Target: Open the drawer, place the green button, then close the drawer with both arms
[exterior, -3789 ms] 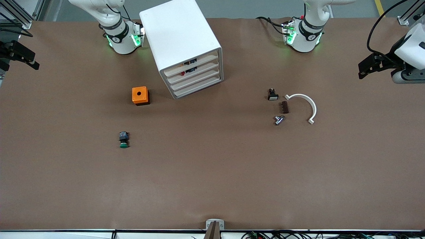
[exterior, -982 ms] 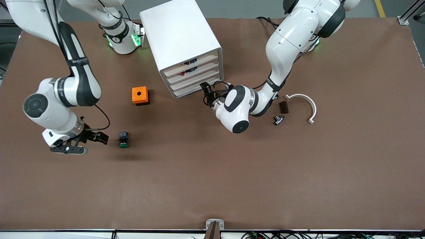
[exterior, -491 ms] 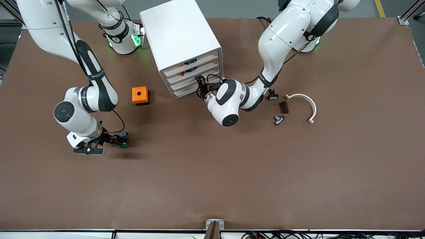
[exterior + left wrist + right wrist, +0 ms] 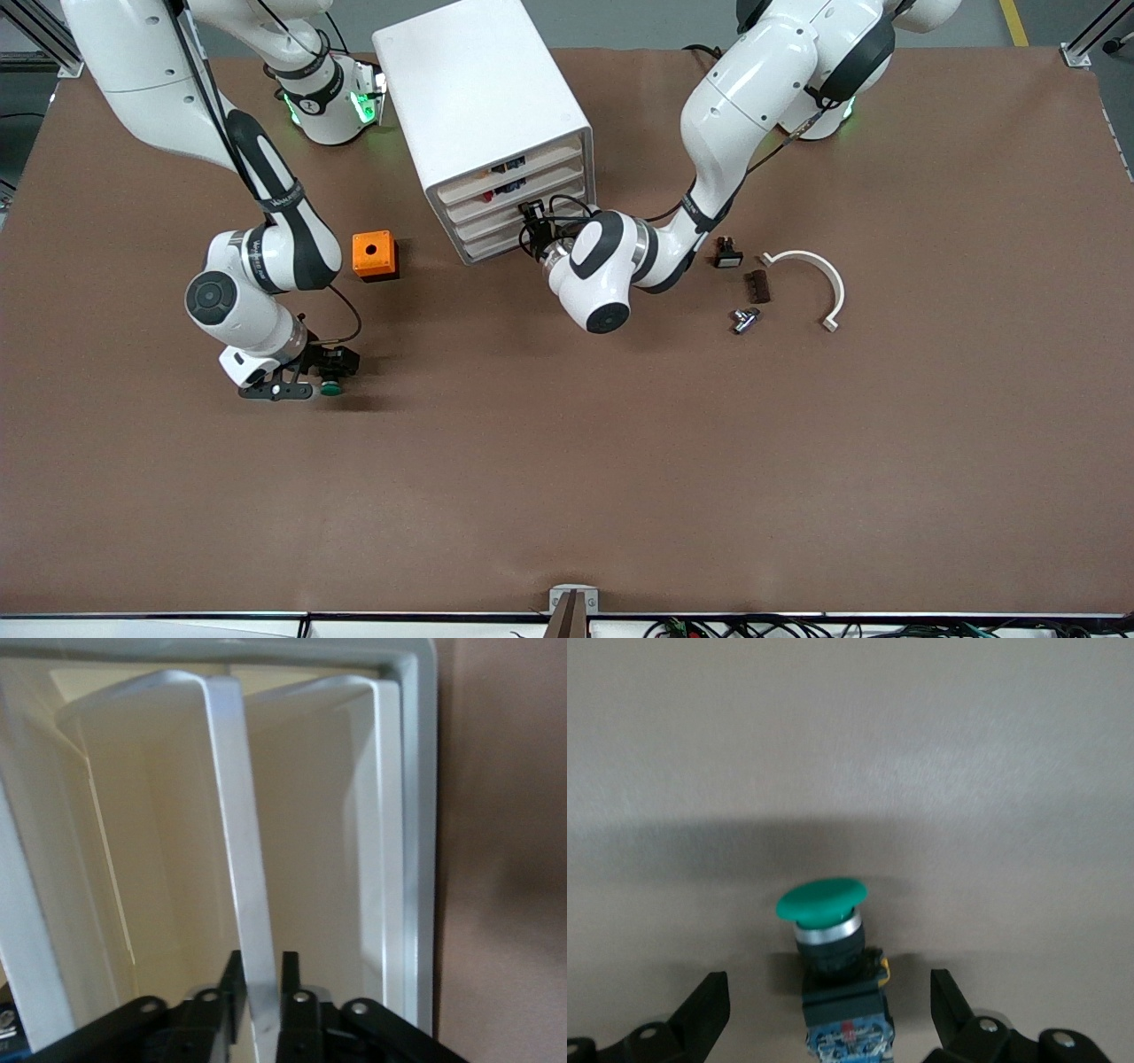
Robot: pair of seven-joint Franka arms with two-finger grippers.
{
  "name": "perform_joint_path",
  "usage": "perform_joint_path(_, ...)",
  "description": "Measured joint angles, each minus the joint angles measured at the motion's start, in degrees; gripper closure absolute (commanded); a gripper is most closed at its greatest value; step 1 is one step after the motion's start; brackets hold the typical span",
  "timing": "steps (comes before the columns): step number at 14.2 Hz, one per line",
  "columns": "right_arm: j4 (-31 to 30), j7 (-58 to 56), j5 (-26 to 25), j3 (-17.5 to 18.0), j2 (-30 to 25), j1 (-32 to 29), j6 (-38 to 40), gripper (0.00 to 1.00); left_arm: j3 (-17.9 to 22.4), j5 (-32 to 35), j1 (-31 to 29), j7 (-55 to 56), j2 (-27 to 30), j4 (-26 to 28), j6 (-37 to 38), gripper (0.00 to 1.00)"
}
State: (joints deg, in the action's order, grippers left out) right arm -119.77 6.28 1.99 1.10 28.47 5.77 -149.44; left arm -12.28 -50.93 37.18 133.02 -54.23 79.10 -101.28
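The white cabinet (image 4: 478, 89) stands toward the robots' end of the table. Its third drawer (image 4: 496, 221) sits pushed in. My left gripper (image 4: 532, 217) is at the cabinet's front. In the left wrist view the left gripper (image 4: 262, 979) is shut on that drawer's thin white front lip (image 4: 239, 842). The button (image 4: 331, 387) lies on its side on the table, nearer the front camera than the orange box. My right gripper (image 4: 335, 368) is low over it and open. In the right wrist view the button (image 4: 833, 966) lies between the right gripper's (image 4: 828, 1014) spread fingers (image 4: 709, 1010), untouched.
An orange box with a hole (image 4: 373, 255) sits beside the cabinet. Toward the left arm's end lie a black switch with a white face (image 4: 727, 254), a brown piece (image 4: 757, 286), a small metal part (image 4: 744, 319) and a white curved piece (image 4: 819, 275).
Both arms have come in from the table's ends. The right gripper slid toward the button and now straddles it. The left gripper reached the cabinet's front and closed on the drawer's lip.
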Motion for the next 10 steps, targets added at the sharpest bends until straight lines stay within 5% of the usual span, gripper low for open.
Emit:
perform_joint_path(1,-0.5,0.0,0.0,0.05,0.0,0.0,-0.35,0.0,0.03,-0.13,-0.2,0.2,-0.01,-0.08,0.3,1.0)
perform_joint_path(3,-1.22,0.0,0.0,0.08,-0.01,0.0,-0.64,0.18,0.79,-0.15,-0.52,0.21,0.0,-0.36,0.31,1.0)
perform_joint_path(7,-1.34,-0.01,0.0,0.07,-0.16,0.0,-0.7,0.2,3.69,-0.15,-5.47,-3.13,0.11,-2.81,1.13,1.0)
perform_joint_path(8,-1.3,-0.01,0.0,0.07,-0.23,0.0,-0.75,0.45,3.74,-0.15,-7.2,-4.71,0.1,-3.06,1.19,0.95)
perform_joint_path(9,-1.27,-0.01,0.0,0.07,-0.3,0.0,-0.78,0.84,3.75,-0.15,-8.31,-5.82,0.08,-3.24,1.09,0.65)
perform_joint_path(10,-1.25,-0.02,0.0,0.07,-0.36,0.0,-0.8,1.0,3.73,-0.15,-8.84,-6.42,0.07,-3.38,0.89,0.14)
